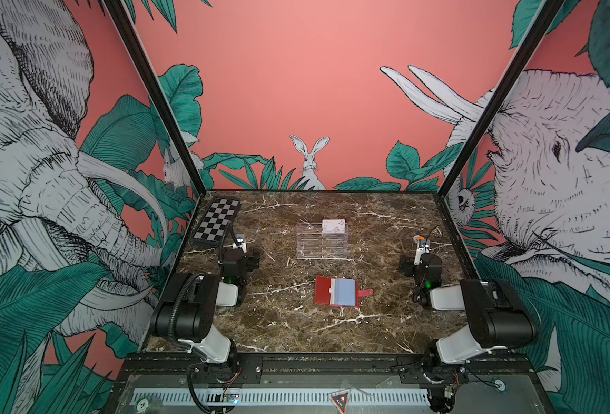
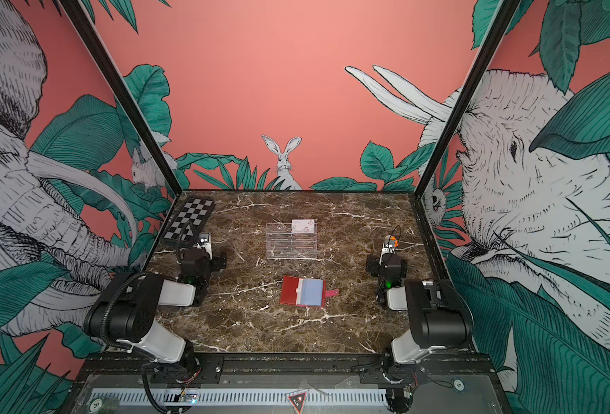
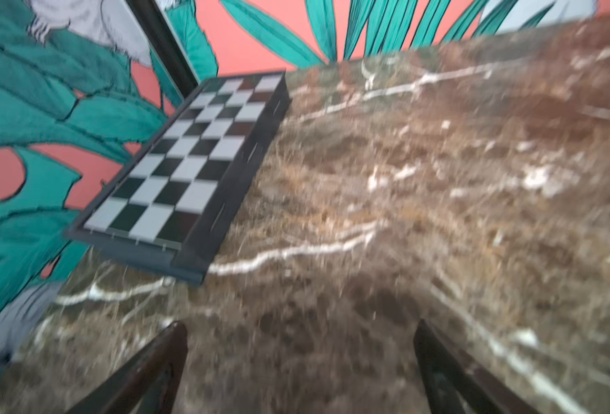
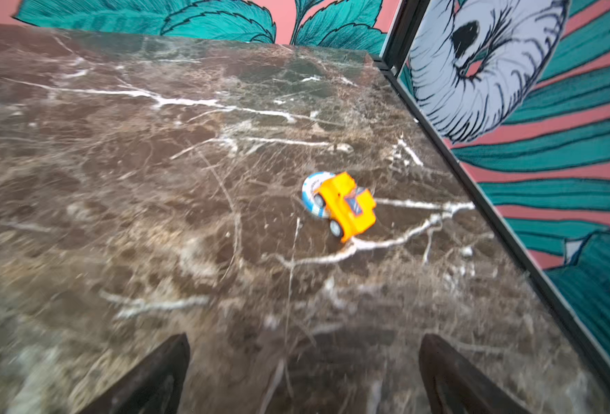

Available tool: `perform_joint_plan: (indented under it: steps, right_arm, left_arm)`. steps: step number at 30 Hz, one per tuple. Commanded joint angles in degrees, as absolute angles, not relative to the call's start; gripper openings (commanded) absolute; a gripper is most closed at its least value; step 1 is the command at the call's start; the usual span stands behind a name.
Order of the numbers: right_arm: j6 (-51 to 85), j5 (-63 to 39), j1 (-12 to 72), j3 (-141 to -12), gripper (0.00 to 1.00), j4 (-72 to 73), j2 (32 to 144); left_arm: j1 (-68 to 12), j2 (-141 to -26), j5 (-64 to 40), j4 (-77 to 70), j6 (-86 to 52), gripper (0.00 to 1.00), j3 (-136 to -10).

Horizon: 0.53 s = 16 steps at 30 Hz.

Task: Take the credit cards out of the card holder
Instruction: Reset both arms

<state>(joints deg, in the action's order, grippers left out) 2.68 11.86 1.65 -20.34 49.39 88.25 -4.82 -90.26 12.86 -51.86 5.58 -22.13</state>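
While the left gripper (image 3: 300,324) and right gripper (image 4: 303,338) sit with fingers spread, the card holder (image 1: 336,291) lies open mid-way across the table (image 1: 278,329); a credit card (image 1: 333,226) stands in the clear rack (image 1: 321,247) behind, print too small to read.

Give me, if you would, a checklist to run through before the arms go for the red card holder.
1. Card holder lies open, sleeves facing up: ok.
2. Left tool open and empty: ok.
3. Right tool open and empty: ok.
4. Cards inside the sleeves: cannot tell.
5. Acrylic rack, with one credit card in its top tier, stands apart from the card holder: ok.
6. Toy car sits well away from the card holder: ok.
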Motion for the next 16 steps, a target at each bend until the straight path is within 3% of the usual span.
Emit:
perform_joint_plan:
  steps: [1, 16]
  right_arm:
    - [2.1, 14.3, 2.4, -21.8, 0.98, 51.4, 87.4]
    - [2.2, 15.3, 2.5, -22.1, 0.98, 49.9, 87.3]
  left_arm:
    - [-3.8, -89.8, 10.0, -53.7, 5.6, 0.99, -22.6]
    - [-3.9, -88.7, 9.9, -50.6, 5.3, 0.99, -23.0]
